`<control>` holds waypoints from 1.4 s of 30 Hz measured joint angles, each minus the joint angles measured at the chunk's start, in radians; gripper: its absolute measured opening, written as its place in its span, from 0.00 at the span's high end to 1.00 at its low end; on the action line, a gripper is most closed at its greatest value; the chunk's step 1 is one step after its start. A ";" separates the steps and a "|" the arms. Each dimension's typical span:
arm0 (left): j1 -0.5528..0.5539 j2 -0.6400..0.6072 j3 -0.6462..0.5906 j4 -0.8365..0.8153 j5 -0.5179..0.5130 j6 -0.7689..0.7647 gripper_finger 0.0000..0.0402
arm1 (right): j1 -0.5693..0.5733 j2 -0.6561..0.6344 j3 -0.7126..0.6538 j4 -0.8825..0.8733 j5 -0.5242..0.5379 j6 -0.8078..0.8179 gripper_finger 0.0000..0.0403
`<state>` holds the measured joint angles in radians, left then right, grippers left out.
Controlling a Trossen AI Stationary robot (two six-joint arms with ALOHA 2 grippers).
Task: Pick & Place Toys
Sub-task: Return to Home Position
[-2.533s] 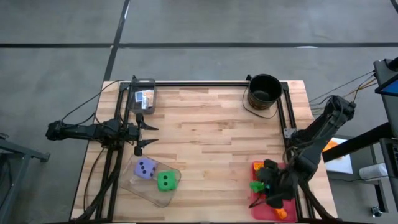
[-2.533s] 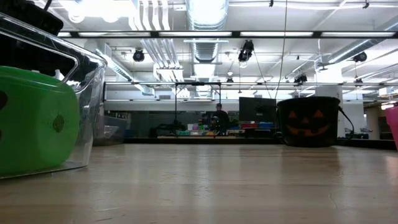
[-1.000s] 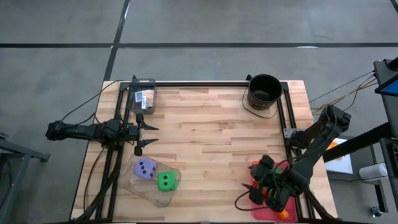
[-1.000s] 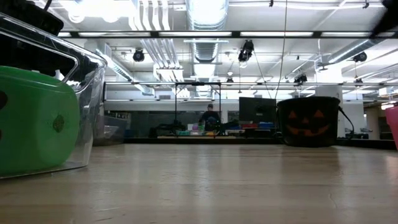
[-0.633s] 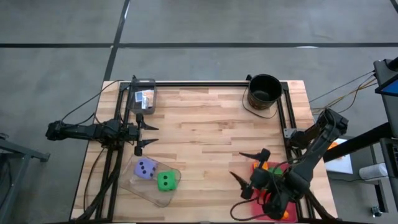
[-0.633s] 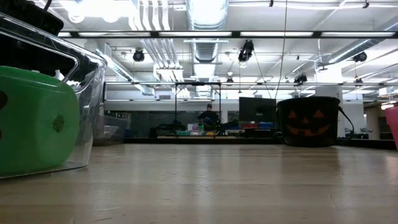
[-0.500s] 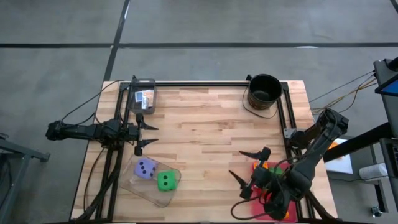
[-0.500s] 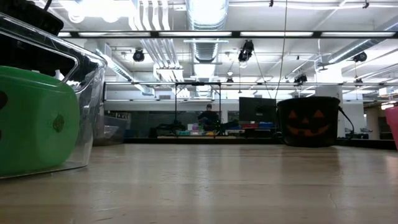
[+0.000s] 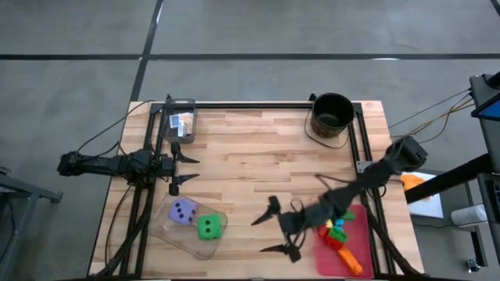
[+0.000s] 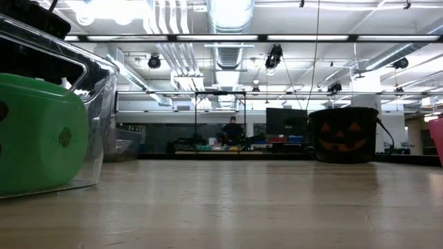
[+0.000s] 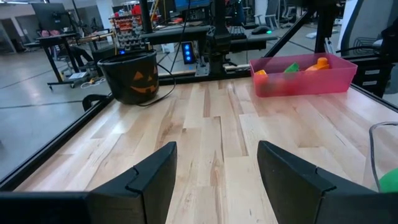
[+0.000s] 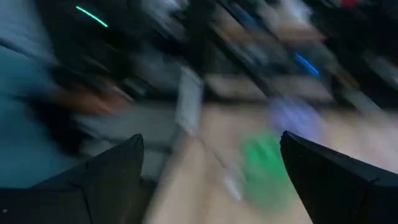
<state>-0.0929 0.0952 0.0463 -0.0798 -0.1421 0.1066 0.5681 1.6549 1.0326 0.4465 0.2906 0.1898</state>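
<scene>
Over the light wooden table (image 9: 258, 156), the right arm reaches in from the right edge. The right gripper (image 9: 271, 234) hangs above bare wood, fingers spread wide, holding nothing. The left arm lies at the table's left edge, left gripper (image 9: 183, 175) about half open and empty. A flat pink rectangular tray (image 9: 361, 242) sits just right of the right gripper. A black round bucket (image 9: 332, 117) stands well apart from it, at the table corner toward the high view's top right. A clear plastic tub (image 9: 166, 228) lies left of the right gripper, near the left gripper, holding a green dotted die (image 9: 208, 227) and a purple dotted die (image 9: 183, 211) side by side. A small clear box (image 9: 192, 105) beside the left gripper holds card packs (image 9: 183, 121). Green, red, yellow and orange plastic bricks (image 9: 337, 232) lie piled in the pink tray.
</scene>
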 joint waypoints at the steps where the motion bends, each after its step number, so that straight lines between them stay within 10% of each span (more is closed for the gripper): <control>1: 0.000 0.000 0.000 0.000 0.000 0.000 0.45 | -0.029 0.005 -0.029 0.119 -0.115 -0.039 0.07; 5: 0.000 0.000 0.000 0.000 0.000 0.000 0.45 | -0.105 -0.058 -0.113 0.193 -0.269 -0.083 0.07; 16: 0.000 0.000 0.000 0.000 0.000 0.066 0.45 | -0.145 -0.527 -0.416 0.067 0.032 -0.190 0.07; 29: 0.000 0.000 0.000 0.000 0.000 0.077 0.45 | -0.166 -0.982 -1.005 0.376 0.120 -0.204 0.07; 42: 0.001 0.000 -0.001 0.006 0.001 0.068 0.45 | -0.174 -1.269 -1.026 -0.019 0.188 -0.193 0.07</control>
<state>-0.0917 0.0956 0.0456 -0.0734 -0.1414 0.1750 0.3942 0.3857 0.0071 0.4271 0.4791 -0.0036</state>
